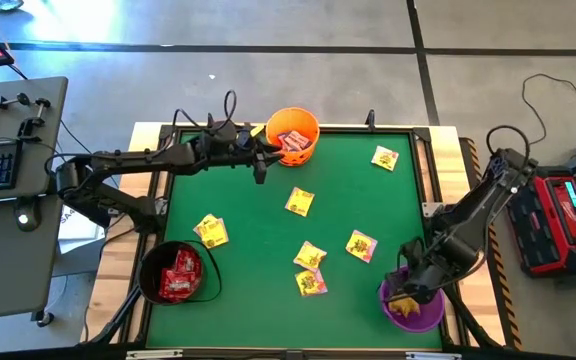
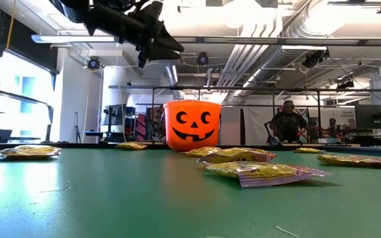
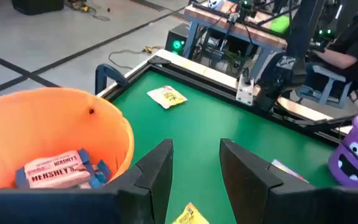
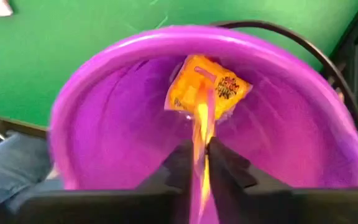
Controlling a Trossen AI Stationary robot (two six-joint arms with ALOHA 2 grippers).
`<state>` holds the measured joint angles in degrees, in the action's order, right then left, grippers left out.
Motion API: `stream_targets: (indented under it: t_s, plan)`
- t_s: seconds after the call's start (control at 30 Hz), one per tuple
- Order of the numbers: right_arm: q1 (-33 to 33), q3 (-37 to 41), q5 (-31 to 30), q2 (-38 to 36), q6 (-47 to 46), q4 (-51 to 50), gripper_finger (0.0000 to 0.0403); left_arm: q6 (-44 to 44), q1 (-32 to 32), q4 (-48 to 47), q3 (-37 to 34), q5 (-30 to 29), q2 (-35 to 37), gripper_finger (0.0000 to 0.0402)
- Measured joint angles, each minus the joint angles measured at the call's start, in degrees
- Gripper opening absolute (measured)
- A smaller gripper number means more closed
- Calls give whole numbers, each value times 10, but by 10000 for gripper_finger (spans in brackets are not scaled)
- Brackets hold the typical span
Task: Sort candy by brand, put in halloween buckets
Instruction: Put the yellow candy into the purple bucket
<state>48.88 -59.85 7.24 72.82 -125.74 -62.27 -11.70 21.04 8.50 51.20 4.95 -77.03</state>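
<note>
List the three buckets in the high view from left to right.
Round black plastic bucket holding red candy → round orange plastic bucket → round purple plastic bucket.

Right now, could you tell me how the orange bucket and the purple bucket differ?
The orange bucket stands at the table's far edge; the purple bucket at the near right corner. The orange one holds white-and-blue candy, the purple one a yellow packet. The left gripper hangs open beside the orange bucket, while the right gripper reaches into the purple one, pinching a yellow wrapper. Both are small round pails.
</note>
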Motion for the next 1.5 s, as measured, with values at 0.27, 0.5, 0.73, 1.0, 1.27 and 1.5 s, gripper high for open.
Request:
stream_targets:
  t_s: [0.27,0.5,0.73,1.0,1.27,1.5]
  plan:
    - [-1,-124,-11,0,70,-130,162,52,-7,-63,0,53,0,120]
    - [-22,-233,-194,10,234,-149,198,75,-13,-87,0,89,2,49]
    - [-128,-243,-308,80,435,-81,183,78,-30,-83,0,101,2,9]
    - [-270,-209,-213,179,703,118,182,63,-55,-83,0,53,2,1]
    - [-352,-206,-71,300,879,232,182,50,-58,-108,0,28,2,0]
    - [-368,-206,-38,367,914,250,182,63,-58,-131,0,27,2,0]
